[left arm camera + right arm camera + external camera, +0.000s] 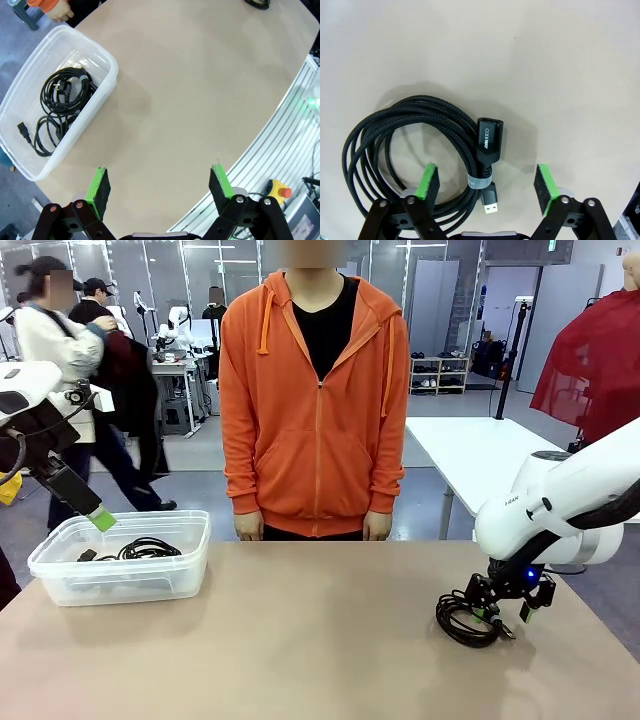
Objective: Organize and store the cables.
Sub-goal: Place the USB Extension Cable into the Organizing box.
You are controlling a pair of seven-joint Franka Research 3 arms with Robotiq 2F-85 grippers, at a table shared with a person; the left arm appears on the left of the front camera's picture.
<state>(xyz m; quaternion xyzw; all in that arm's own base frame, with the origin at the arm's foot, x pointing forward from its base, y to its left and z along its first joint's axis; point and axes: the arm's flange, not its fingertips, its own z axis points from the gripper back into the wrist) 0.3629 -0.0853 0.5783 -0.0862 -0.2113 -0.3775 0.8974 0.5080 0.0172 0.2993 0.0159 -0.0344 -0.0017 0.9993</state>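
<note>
A coiled black braided cable (410,135) with a USB plug (489,141) lies on the tan table (300,640) at the right. My right gripper (486,182) hangs low over the cable (463,618), jaws open on either side of its tied section, pads not touching it. In the front view my right gripper (510,620) sits at the coil's right edge. Two more coiled cables (62,92) lie in the clear plastic bin (107,87) at the left. My left gripper (160,185) is open and empty, raised above the table; in the front view my left gripper (100,520) hovers over the bin (60,585).
A person in an orange hoodie (315,400) stands at the far edge with hands (248,527) hanging down. The table's near edge and a metal rail with a red stop button (283,192) show in the left wrist view.
</note>
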